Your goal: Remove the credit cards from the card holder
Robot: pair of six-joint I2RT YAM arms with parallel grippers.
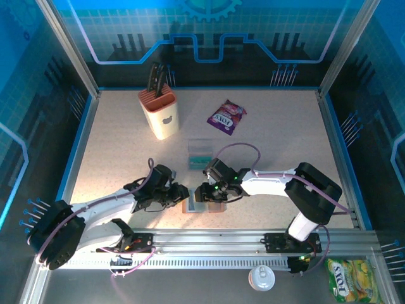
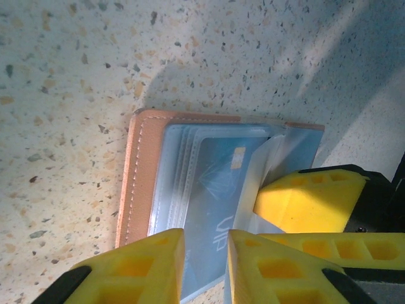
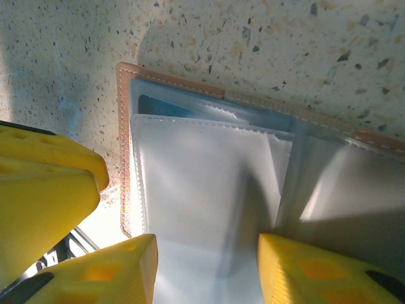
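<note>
The top camera looks from 6 o'clock toward 12 over the whole table (image 1: 126, 145), while both wrist cameras, at 9 and 3, closely share the open card holder (image 2: 142, 177).

Stock count, positions taken from the card holder:

- Card holder (image 1: 204, 205): one, lying open on the table.
- Credit cards (image 2: 212, 183): one blue card is showing inside the card holder's sleeves. A teal stack (image 1: 202, 159) is sitting beyond it, too tightly packed to count.
- Clear tray (image 1: 201, 144): one, sitting just beyond the card holder and holding that stack.
- Knife block (image 1: 159, 113): one, standing well beyond and to the left.
- Snack packets: two. The purple packet (image 1: 226, 117) is lying well beyond, and the yellow-green packet (image 1: 347, 278) is lying nearer and far right.
- White round lid (image 1: 261, 277): one, nearer and to the right.
- Grippers: two. The left gripper (image 2: 205, 253) and the right gripper (image 3: 209, 266) are both hovering over the card holder.
</note>
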